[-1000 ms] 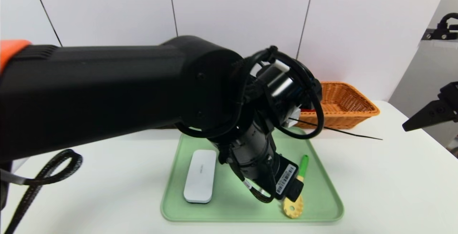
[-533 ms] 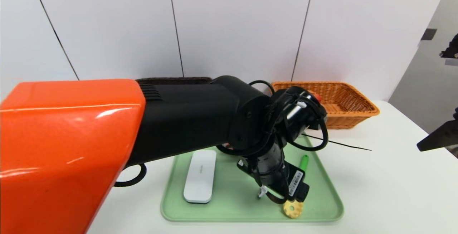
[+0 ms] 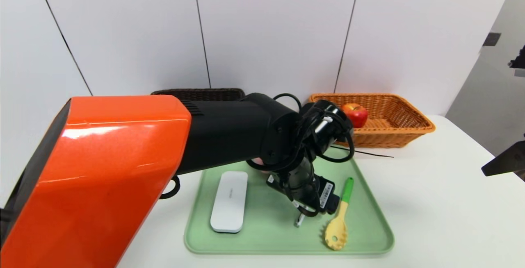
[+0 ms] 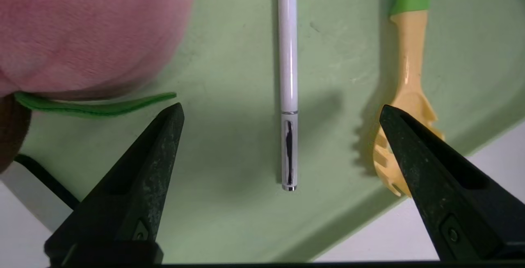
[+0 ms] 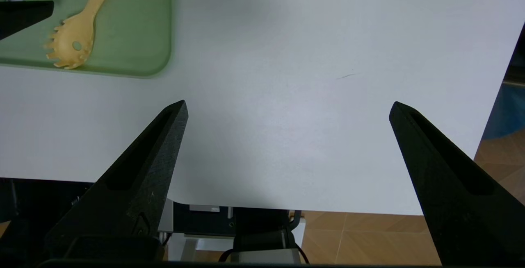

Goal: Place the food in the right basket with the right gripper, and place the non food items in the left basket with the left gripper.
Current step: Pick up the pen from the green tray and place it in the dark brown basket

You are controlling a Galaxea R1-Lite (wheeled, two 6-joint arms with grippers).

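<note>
My left gripper (image 4: 281, 105) hangs open just above the green tray (image 3: 369, 235), its jaws either side of a white pen (image 4: 288, 55) without touching it. A yellow pasta spoon with a green handle (image 4: 408, 75) lies beside one finger, and a pink peach (image 4: 82, 30) with a green leaf lies by the other. In the head view the left arm hides most of the pen; its tip (image 3: 298, 220) and the spoon (image 3: 338, 223) show. A red apple (image 3: 355, 113) sits in the orange right basket (image 3: 406, 124). My right gripper (image 5: 288, 102) is open and empty over the table's front right.
A white flat box (image 3: 229, 200) lies on the tray's left side. The dark brown left basket (image 3: 197, 92) stands behind the left arm at the back. A thin black cable tie (image 3: 369, 153) sticks out from the wrist toward the orange basket.
The left arm has come down and its wrist has shifted left over the tray, off the spoon. The apple now shows in the orange basket. The right gripper has shifted slightly at the right edge.
</note>
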